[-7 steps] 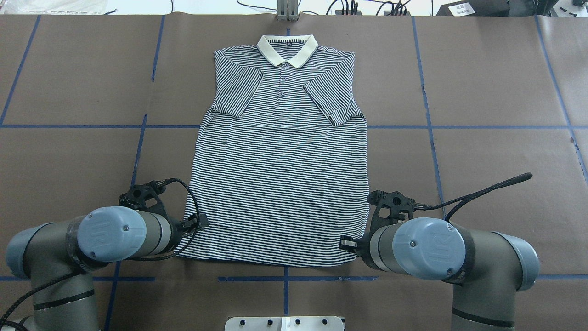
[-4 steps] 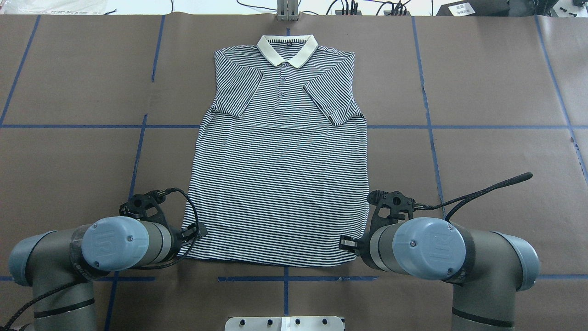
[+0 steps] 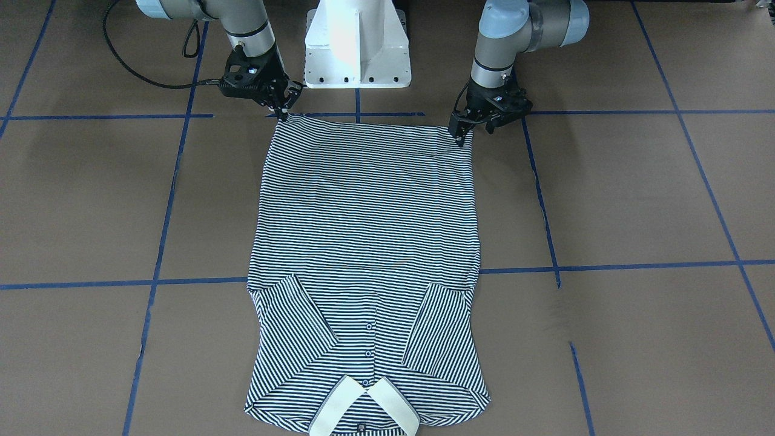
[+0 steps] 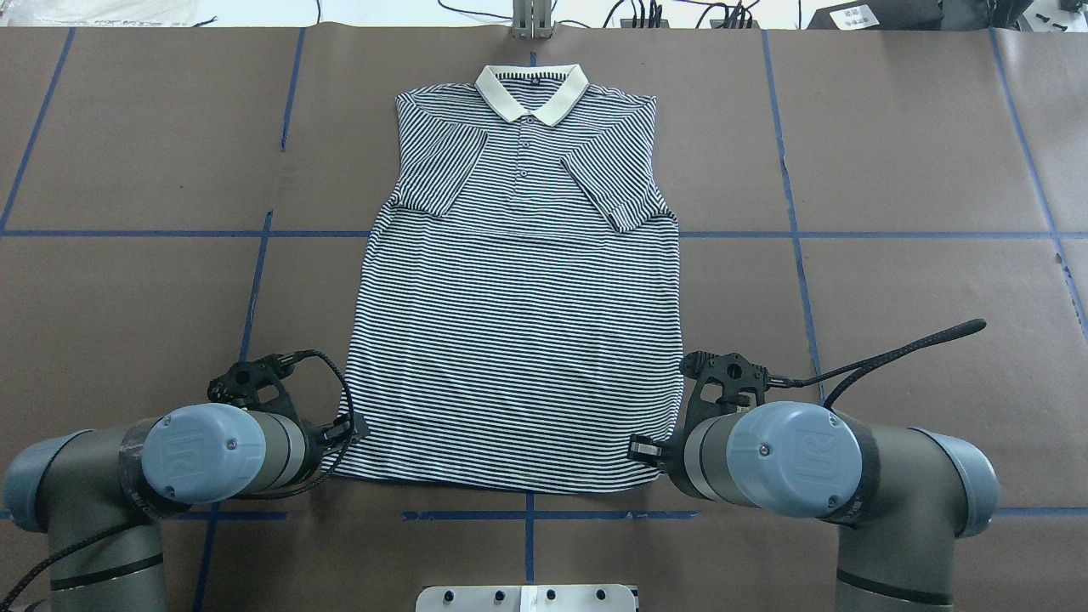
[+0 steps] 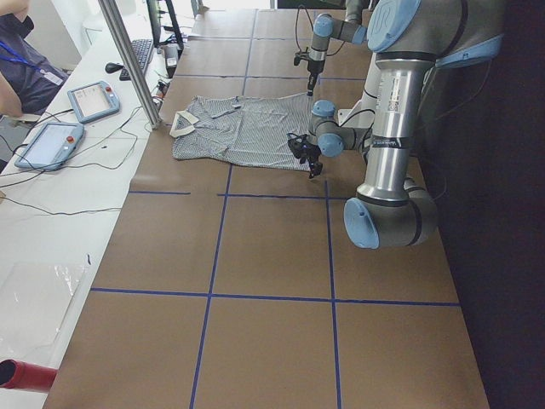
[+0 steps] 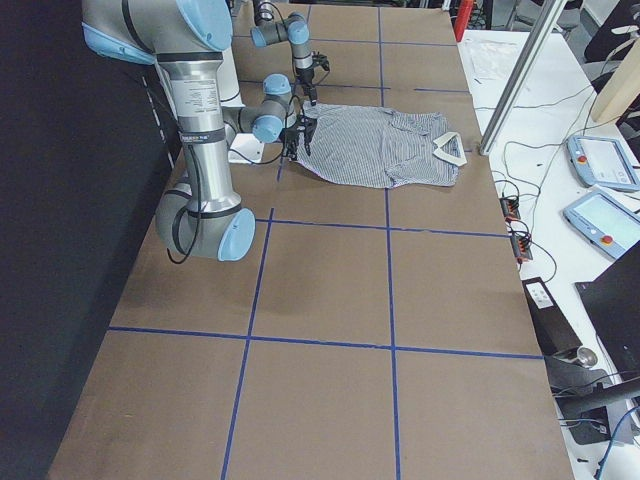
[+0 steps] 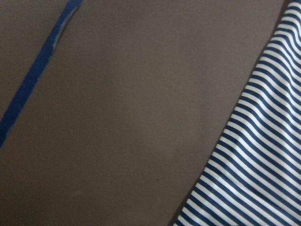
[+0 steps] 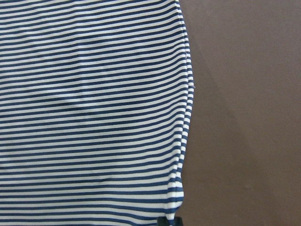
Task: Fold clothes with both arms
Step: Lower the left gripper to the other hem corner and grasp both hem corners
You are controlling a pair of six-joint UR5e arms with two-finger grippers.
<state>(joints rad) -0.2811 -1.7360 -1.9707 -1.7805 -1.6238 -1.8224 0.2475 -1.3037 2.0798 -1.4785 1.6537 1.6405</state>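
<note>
When taking hold, treat the striped polo shirt (image 4: 518, 323) as limp, light knit: no stiffness to carry a fold, likely to sag between two grips, to drag on the paper and to skew if pulled from one side alone. Not fragile, and not slippery by the look of it, though thin enough to slip out of a shallow pinch. Lies flat and face-up in the middle of the brown-papered desk (image 4: 892, 153), white collar (image 4: 531, 89) at the far edge, hem (image 4: 501, 480) nearest the robot, short sleeves (image 4: 438, 170) already folded in across the chest. Best gripped at the two hem corners, both layers together, then lifted evenly and carried toward the collar.

Right fingers (image 3: 280, 111) down at their hem corner, seemingly pinched closed on the cloth, with a dark tip touching that corner at the bottom of the right wrist view. Left fingers (image 3: 458, 130) just beside the opposite corner, at the shirt's side edge. Spread, not closed. No sign of them in the left wrist view, only bare paper, a blue tape line (image 7: 37, 70) and the striped edge. Would check that grip before lifting.

No container anywhere in view, so nothing to fill or empty.
</note>
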